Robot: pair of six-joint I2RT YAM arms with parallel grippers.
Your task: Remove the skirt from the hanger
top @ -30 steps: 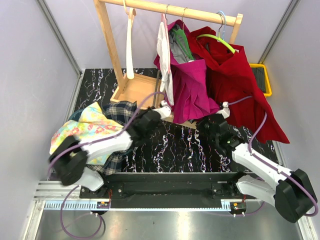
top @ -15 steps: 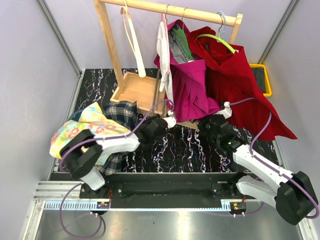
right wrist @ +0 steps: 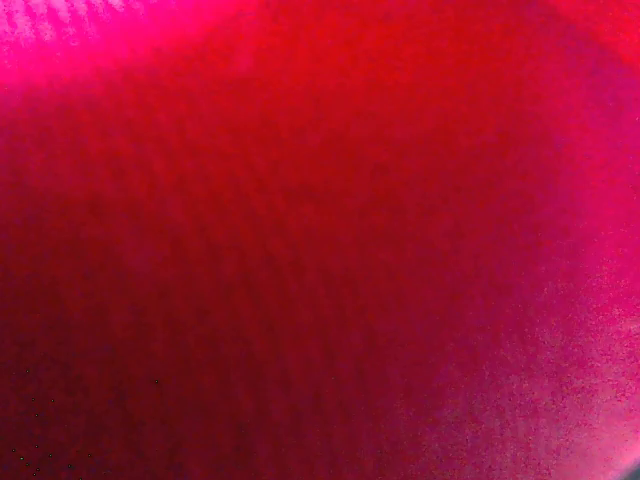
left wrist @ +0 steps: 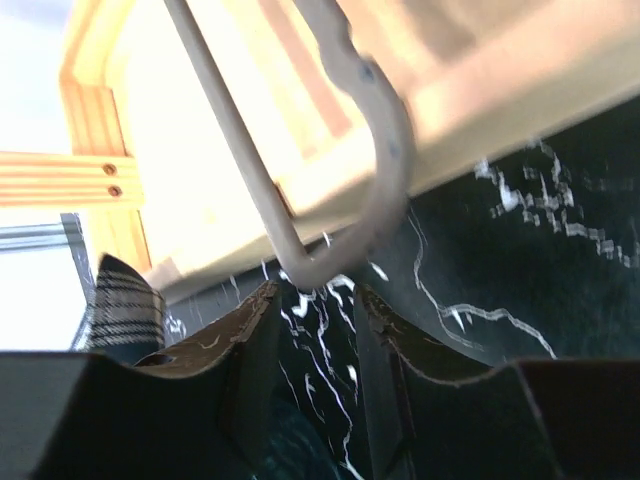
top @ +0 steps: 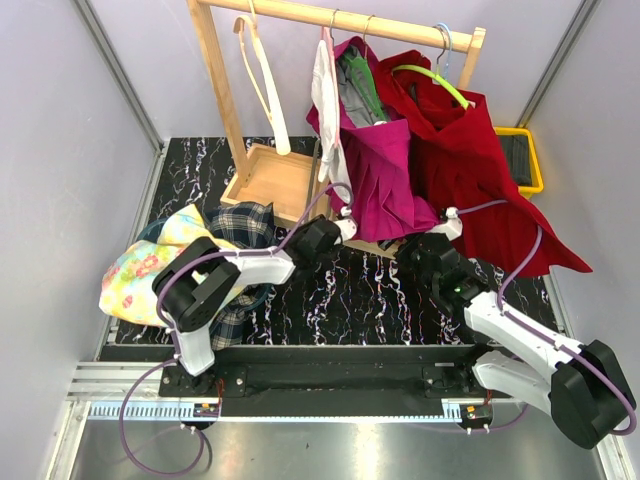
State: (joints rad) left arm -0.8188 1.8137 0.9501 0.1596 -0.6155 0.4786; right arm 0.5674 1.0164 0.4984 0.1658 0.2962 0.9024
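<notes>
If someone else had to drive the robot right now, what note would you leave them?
Left gripper: open, empty, low by the rack's wooden base.
Right gripper: against red cloth; open or shut unclear.
Magenta skirt: on its hanger on the rail.
Done: skirt not yet off.
Left: grip it and pull it off the hanger.

— What are the arms like?
— Left arm and right arm alike: white shells, black joints; a purple cable trails along each.
— And the left gripper?
— Dark fingers; edges scuffed pale; black housing behind them.
</notes>
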